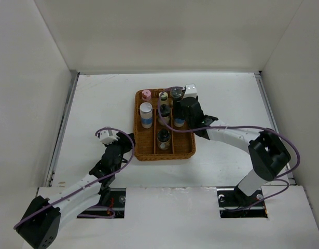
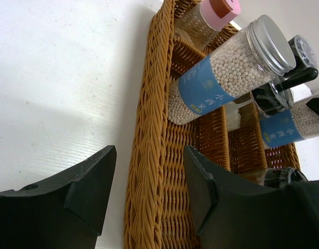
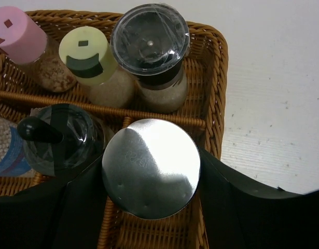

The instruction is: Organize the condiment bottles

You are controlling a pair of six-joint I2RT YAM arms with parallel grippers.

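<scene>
The wicker tray [image 1: 164, 154] holds the condiment bottles. At its back stand a pink-lidded jar [image 1: 147, 95], a yellow-lidded jar [image 1: 163, 96] and a black-capped bottle [image 1: 176, 94]. A white blue-banded cylinder [image 1: 146, 115] stands in the left column. My right gripper [image 3: 151, 174] is shut on the second blue-banded cylinder by its silver lid [image 3: 151, 166], in the tray's right column. My left gripper [image 2: 149, 155] is open and is just outside the tray's left rim [image 2: 149, 104]. Both fingers are outside the rim.
White walls enclose the table on three sides. A black-knobbed grinder [image 3: 55, 137] stands close to the left of the held lid. Another dark-capped bottle [image 1: 163, 137] stands in the tray's middle column. The tray's right rim [image 3: 219, 78] runs beside my right finger.
</scene>
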